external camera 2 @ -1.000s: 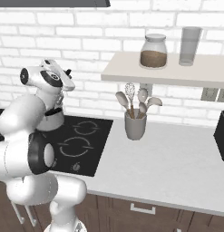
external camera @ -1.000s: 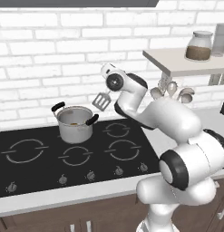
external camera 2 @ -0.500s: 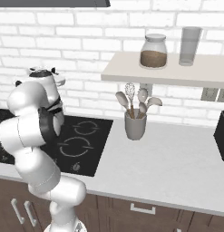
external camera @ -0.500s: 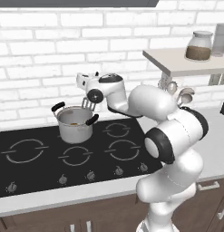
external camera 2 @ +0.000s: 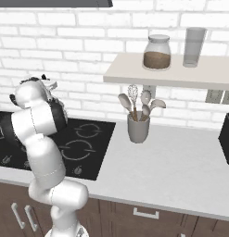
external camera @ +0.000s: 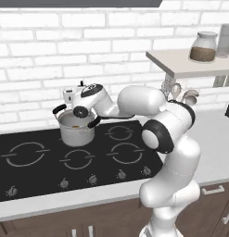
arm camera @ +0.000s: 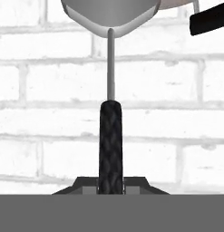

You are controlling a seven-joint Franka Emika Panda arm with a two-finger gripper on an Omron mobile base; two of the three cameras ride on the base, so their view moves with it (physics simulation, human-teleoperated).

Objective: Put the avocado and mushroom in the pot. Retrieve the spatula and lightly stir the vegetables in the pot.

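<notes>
Clamping the spatula's [arm camera: 110,145] black handle between both fingers [arm camera: 88,185], the gripper [arm camera: 110,185] hangs over the pot [external camera: 77,131] — silver head beyond the fingertips, brick wall [arm camera: 50,90] behind.

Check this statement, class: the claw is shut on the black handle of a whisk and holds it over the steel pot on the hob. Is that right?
Not quite. The claw grips a spatula, not a whisk: the hand view shows a black handle, a thin shaft and a flat silver head. The rest holds: the left base view shows the hand over the steel pot on the hob.
</notes>
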